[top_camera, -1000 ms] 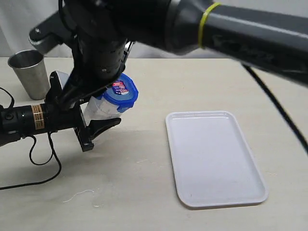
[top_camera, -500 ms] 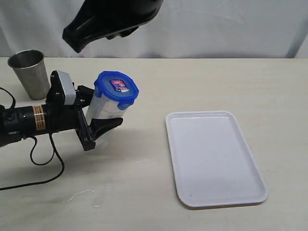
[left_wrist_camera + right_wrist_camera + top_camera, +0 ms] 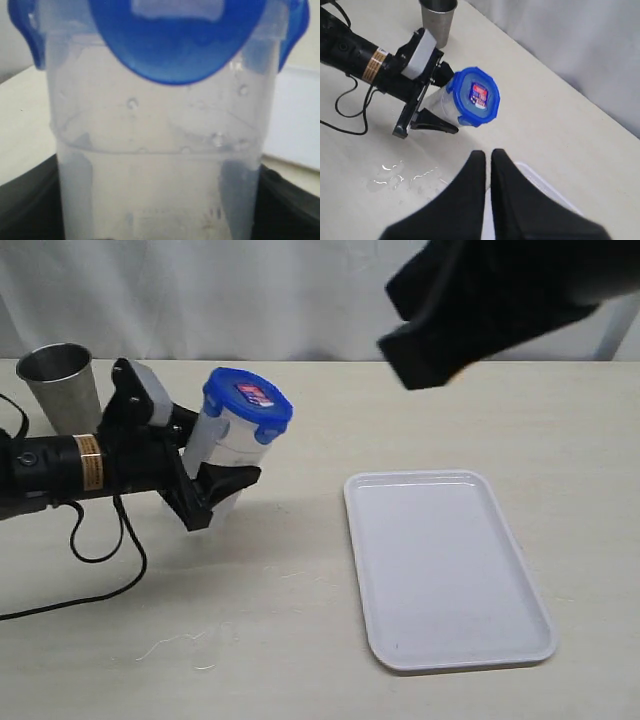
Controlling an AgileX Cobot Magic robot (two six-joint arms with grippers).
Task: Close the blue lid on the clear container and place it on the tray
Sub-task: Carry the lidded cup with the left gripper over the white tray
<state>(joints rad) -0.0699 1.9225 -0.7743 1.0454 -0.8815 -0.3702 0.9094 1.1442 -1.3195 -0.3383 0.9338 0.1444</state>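
Note:
The clear container is held tilted above the table, with my left gripper shut on its body. The blue lid sits on its mouth, sticker face up. In the left wrist view the container fills the frame, with the lid at its far end. My right gripper is shut and holds nothing. It hangs high above the table, apart from the lid. In the exterior view it is a dark blur at the upper right. The white tray lies flat to the right with nothing on it.
A metal cup stands at the back left, just behind the left arm. That arm's black cable loops over the table on the left. Small water drops lie on the table in front of the container.
The right arm has lifted away from the lid and swung from the upper left to the upper right. The left gripper has raised the lidded container slightly and tipped it further to the right.

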